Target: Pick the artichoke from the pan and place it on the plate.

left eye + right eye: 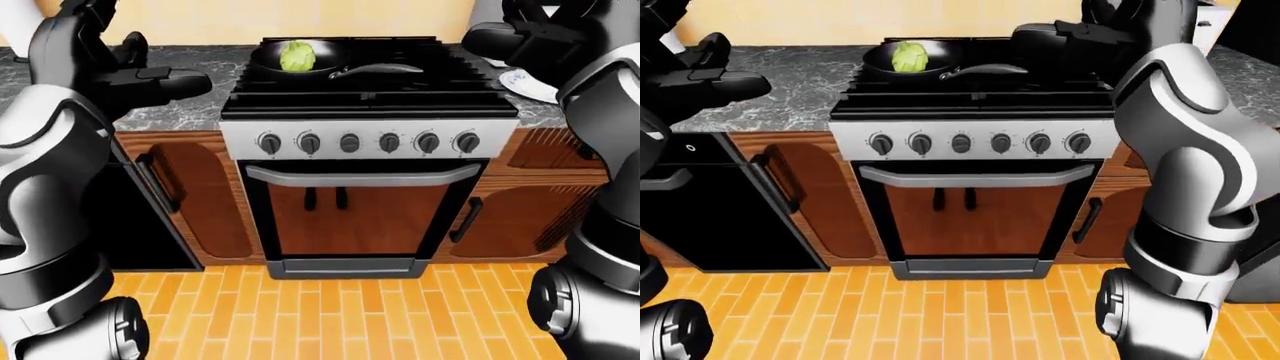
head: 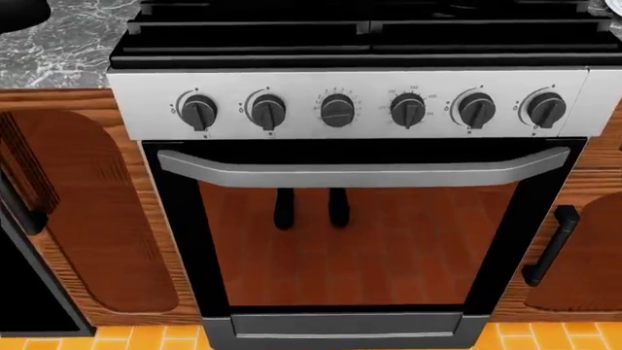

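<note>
A green artichoke (image 1: 297, 55) sits in a black pan (image 1: 268, 63) on the stove's far-left burner, the pan handle (image 1: 380, 70) pointing right. A white plate (image 1: 524, 84) lies on the grey counter right of the stove, mostly hidden behind my right arm. My left hand (image 1: 160, 79) hovers open over the counter left of the stove, holding nothing. Raised at the top right, my right hand (image 1: 1052, 35) is open and empty, level with the pan and to its right. The head view centres on the oven front (image 2: 359, 240).
The stove (image 1: 368, 101) has a row of knobs (image 2: 336, 109) and a grey oven door handle (image 2: 364, 173). Wooden cabinets (image 1: 195, 195) flank it, and a black appliance (image 1: 710, 202) stands at the left. Orange tiled floor (image 1: 330, 315) lies below.
</note>
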Robot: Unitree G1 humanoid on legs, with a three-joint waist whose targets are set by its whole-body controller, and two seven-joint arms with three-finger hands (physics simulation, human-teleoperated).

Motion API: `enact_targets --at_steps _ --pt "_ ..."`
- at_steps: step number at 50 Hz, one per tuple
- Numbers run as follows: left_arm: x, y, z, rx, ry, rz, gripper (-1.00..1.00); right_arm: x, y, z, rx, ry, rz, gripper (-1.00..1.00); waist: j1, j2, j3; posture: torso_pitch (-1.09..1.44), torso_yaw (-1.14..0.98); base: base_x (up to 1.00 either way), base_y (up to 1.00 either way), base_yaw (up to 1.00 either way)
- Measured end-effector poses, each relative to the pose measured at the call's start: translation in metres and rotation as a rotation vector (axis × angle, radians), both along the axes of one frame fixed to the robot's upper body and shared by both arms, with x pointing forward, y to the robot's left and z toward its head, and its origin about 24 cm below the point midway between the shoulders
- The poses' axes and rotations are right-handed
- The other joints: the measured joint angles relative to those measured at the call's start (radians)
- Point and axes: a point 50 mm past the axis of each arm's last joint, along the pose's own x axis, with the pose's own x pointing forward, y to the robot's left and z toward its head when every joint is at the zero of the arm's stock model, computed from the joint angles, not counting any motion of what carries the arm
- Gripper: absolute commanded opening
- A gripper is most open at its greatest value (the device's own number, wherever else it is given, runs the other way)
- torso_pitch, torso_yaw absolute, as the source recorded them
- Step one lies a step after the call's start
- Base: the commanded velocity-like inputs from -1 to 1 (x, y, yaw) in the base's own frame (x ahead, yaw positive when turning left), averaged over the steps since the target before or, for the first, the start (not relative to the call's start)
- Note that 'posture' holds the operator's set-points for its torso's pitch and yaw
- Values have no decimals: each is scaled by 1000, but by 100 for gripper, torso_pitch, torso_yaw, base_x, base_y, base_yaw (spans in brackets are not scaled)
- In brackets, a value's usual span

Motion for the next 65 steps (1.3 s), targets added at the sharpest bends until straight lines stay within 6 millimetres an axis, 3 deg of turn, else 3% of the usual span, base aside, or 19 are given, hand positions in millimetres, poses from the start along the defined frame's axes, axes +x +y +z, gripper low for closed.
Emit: enact_targets --at_steps 1,3,5,7,11,13,16,18,28,30,34,40,45,47,49,52,57,61,65 --pt "0 0 1 1 -3 0 100 0 0 0 0 2 -1 100 1 -15 -2 0 0 18 28 0" --pt "1 -3 -3 1 7 -12 100 1 -4 -4 7 20 -14 100 -11 6 2 0 0 19 29 0" --pt "3 -6 -7 3 33 -28 100 3 -6 -8 10 42 -29 100 -10 -5 -6 0 0 19 28 0" --pt "4 -6 -8 4 40 -33 100 3 -6 -6 8 40 -33 100 -8 3 -14 0 0 20 28 0" --pt "1 -5 2 6 -1 -25 100 0 -4 0 5 1 -23 100 -16 66 -2 0 0 19 28 0" --pt "0 -5 4 7 -16 -22 100 0 -4 1 5 -1 -21 100 -16 118 -11 0 0 19 28 0" --pt "1 2 -4 -5 11 5 100 4 3 -8 -4 35 7 100 3 111 6 0 0 19 28 0" --pt "2 3 -6 -7 29 15 100 6 4 -12 -11 59 16 100 6 100 1 0 0 19 29 0" --pt "1 -1 -1 4 -1 0 100 1 -1 -1 -1 1 -3 100 12 -12 -9 0 0 19 21 0" --pt "2 -3 -4 3 7 -10 100 2 -3 -3 2 12 -12 100 2 13 -1 0 0 19 13 0" --pt "6 -8 -8 9 42 -37 100 5 -7 -9 10 51 -35 100 -6 13 -6 0 0 20 6 0" --pt "0 -3 2 9 -11 -15 100 1 -3 1 6 -2 -13 100 -6 101 -2 0 0 19 0 0" --pt "3 3 -6 -4 31 20 100 7 4 -10 -11 57 20 100 12 92 -7 0 0 19 0 0" --pt "2 1 -4 3 19 12 100 5 2 -8 -8 47 11 100 11 74 -9 0 0 11 0 0" --pt "-1 0 2 10 -14 5 100 1 -1 -1 -8 9 0 100 13 55 9 0 0 0 0 0" --pt "-2 0 4 8 -30 4 100 0 -1 1 -1 -10 -1 100 22 2 15 0 0 0 0 0" --pt "6 -5 -10 6 56 -20 100 9 -2 -13 6 70 -12 100 19 34 22 0 0 0 -2 0" --pt "5 -6 -8 8 47 -25 100 9 -3 -14 4 84 -19 100 -1 66 -5 0 0 0 -6 0" --pt "1 -3 0 8 -2 -12 100 3 -1 -5 3 29 -12 100 0 67 -23 0 0 0 -6 0"
